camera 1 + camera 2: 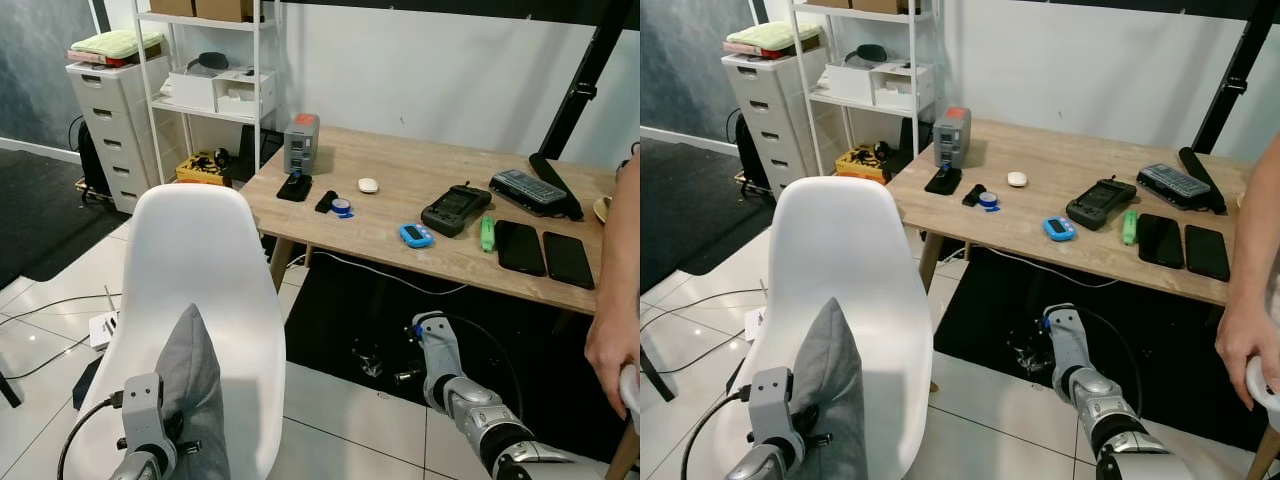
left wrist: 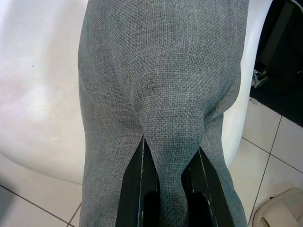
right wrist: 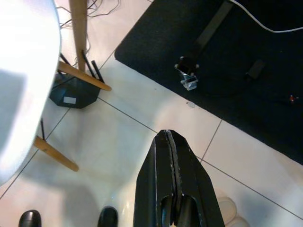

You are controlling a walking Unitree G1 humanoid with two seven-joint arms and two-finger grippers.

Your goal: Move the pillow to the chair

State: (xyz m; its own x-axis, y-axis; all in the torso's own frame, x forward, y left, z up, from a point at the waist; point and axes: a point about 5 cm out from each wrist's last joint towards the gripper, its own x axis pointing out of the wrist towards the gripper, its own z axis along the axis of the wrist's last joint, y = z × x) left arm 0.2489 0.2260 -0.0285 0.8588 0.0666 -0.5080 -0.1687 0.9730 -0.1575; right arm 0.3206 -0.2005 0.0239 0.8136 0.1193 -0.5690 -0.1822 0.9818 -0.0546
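Note:
A grey woven pillow (image 1: 198,395) is held up in the air in front of the white shell chair (image 1: 200,260). My left gripper (image 2: 171,152) is shut on the pillow's (image 2: 161,71) lower edge, with a fold of fabric pinched between its black fingers (image 2: 137,184). The left wrist (image 1: 142,410) sits high in front of the chair. My right gripper (image 3: 171,142) is shut on nothing and hangs over the tiled floor to the right of the chair (image 3: 23,71); its arm (image 1: 450,385) shows at the lower right.
A wooden table (image 1: 420,170) with phones, a remote and small gadgets stands behind the chair. A black mat (image 1: 400,320) with cables lies under it. A person's hand (image 1: 612,335) is at the right edge. White shelves (image 1: 205,90) and drawers (image 1: 110,120) stand at the back left.

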